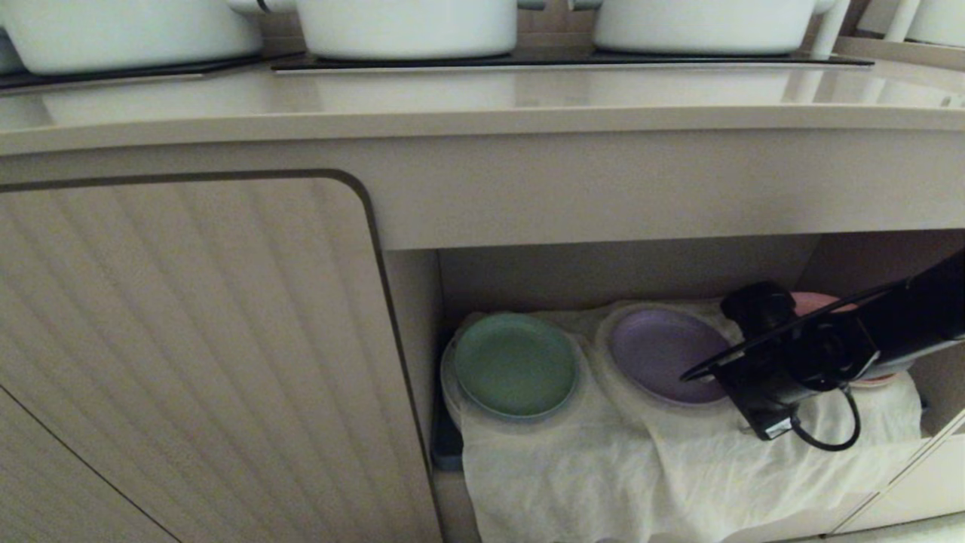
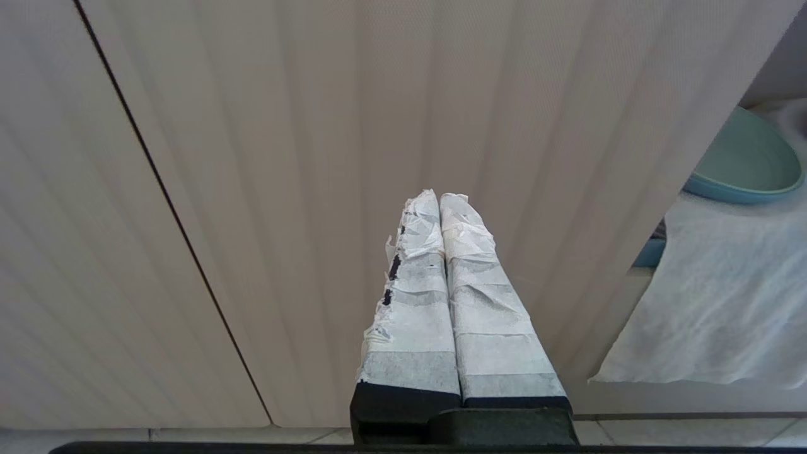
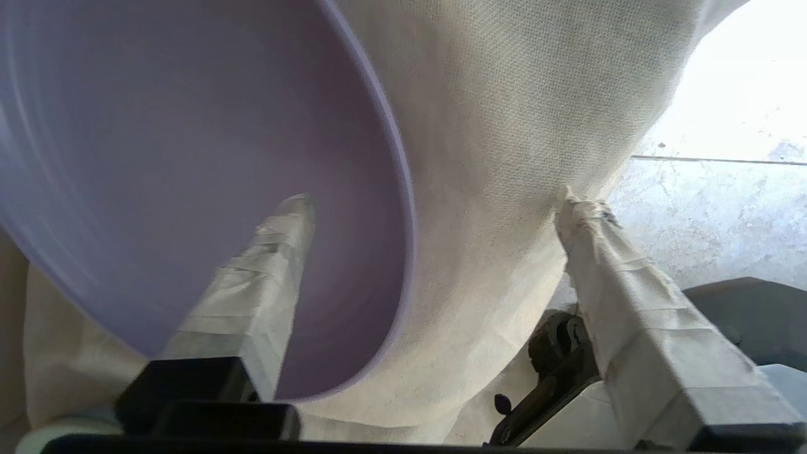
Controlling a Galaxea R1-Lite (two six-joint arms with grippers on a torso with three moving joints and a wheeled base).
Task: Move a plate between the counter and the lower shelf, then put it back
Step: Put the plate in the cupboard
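Beige lower shelf [image 1: 618, 271], right gripper [image 3: 435, 208] spread astride lilac plate [image 3: 157, 145] rim.

Dim, soft light; my glossy beige bench [image 1: 482, 98] mirrors white pots; daylight overexposes beyond my right jaws; edges bow.

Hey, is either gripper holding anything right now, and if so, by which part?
Nothing is held. The right gripper stands open astride the plate's rim on the lower shelf; the left gripper is shut on nothing, by the cabinet door.
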